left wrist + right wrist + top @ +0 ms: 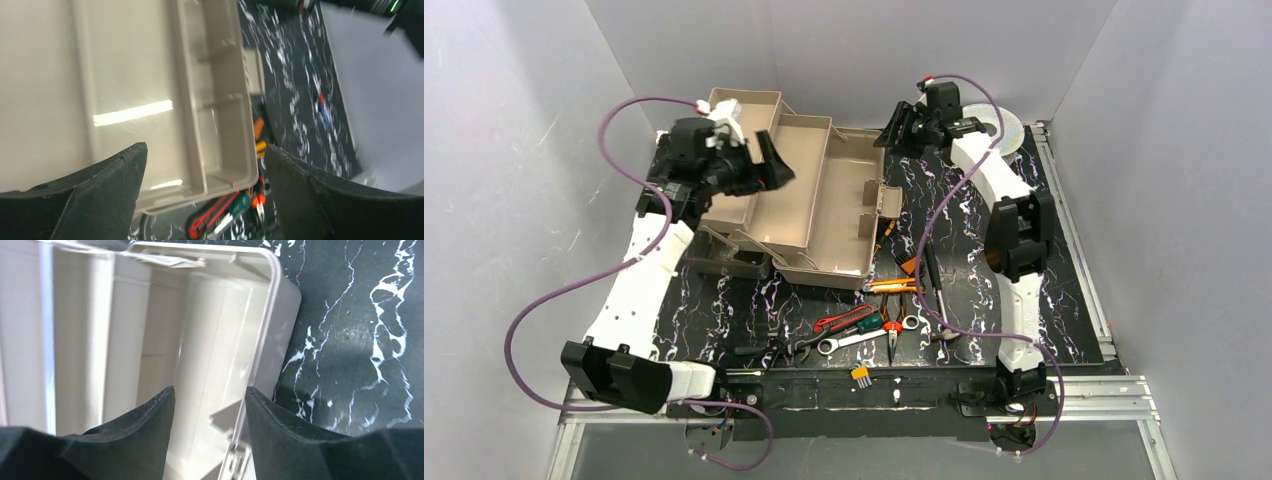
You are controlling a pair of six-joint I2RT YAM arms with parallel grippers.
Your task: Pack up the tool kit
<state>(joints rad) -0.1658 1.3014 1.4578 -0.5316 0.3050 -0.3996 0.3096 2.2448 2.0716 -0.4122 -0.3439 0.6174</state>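
The tan toolbox of the tool kit stands unfolded at the back of the table, its trays spread out and bare. My left gripper hovers over the middle tray, open with nothing between its fingers; in the left wrist view the gripper looks down past the toolbox tray. My right gripper is at the box's far right corner. In the right wrist view that gripper is open, astride the toolbox wall and not touching it. Hand tools lie in front: a red knife, a wrench, orange pliers.
A dark smoky lid lies at the box's front left. A round silver spool sits behind the right arm. A small yellow piece rests on the base rail. Grey walls close in the table on three sides.
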